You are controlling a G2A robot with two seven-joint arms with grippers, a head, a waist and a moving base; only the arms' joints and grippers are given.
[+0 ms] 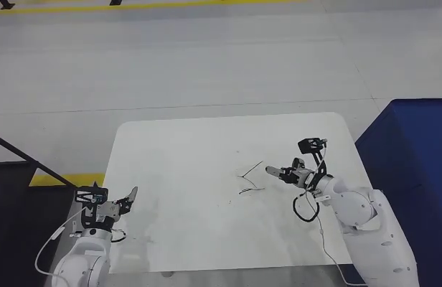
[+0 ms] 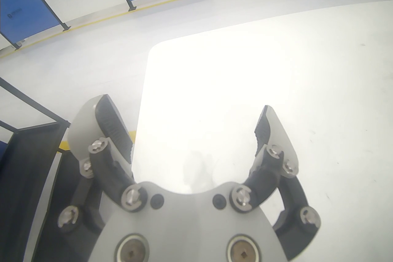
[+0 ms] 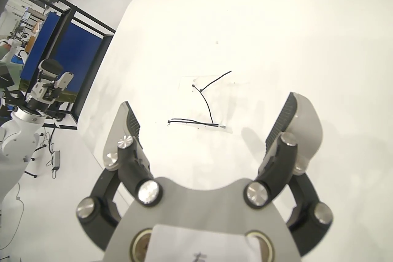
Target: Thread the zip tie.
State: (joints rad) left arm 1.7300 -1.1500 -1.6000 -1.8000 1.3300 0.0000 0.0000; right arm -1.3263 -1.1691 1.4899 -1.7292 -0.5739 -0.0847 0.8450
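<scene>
Threading has not begun, as far as I can judge. The zip tie [image 3: 193, 122] lies loose on the white tabletop [image 1: 178, 158], a little right of its middle. It shows as thin black strands, one straight, one curved and one flat along the surface. I cannot tell whether that is one bent tie or several; no closed loop is visible, and no tail can be seen passing through a head.

The right claw [image 3: 208, 99] hangs just beside the strands on their right, pointing at them. Its jaws are spread wide with nothing between them, and it is not touching the tie. The left claw [image 2: 184, 102] is well apart from the tie, over the tabletop's near left edge; it too is spread wide and has hold of nothing.

Everything is left to do: grasp the tie, probably one end in each claw, lift it off the surface, line the tail up with the slot in the head, and push it through. The strands are very thin and lie flat on the tabletop, so the first pick looks like the delicate part; the head is too small here to tell its orientation.
</scene>
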